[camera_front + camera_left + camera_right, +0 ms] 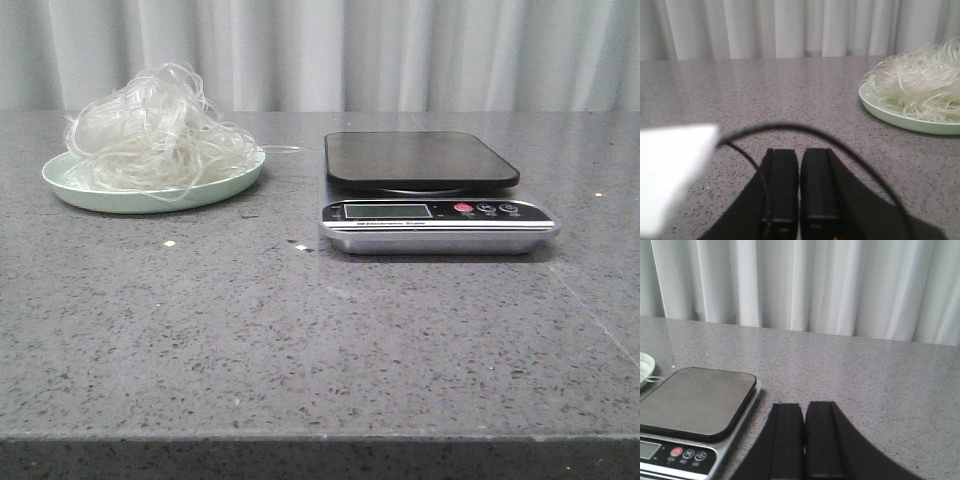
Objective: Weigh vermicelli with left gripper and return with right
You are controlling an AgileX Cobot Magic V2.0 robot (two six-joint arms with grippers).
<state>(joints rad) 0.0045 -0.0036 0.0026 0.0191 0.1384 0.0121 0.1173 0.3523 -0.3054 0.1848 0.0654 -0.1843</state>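
Note:
The vermicelli [155, 130], a fluffy tangle of whitish translucent noodles, lies piled on a pale green plate [120, 197] at the table's far left. It also shows in the left wrist view [920, 85], on the plate [900, 119]. A kitchen scale [420, 160] with a dark empty platform and a silver front panel stands right of the plate; it also shows in the right wrist view [690, 400]. My left gripper [799, 152] is shut and empty, well short of the plate. My right gripper [805, 406] is shut and empty beside the scale. Neither gripper shows in the front view.
A grey speckled stone table [300, 340] carries everything. White curtains [400, 50] hang behind it. A thin black cable [840, 142] arcs over my left fingers, and a blurred white shape [670, 170] sits close to the left wrist camera.

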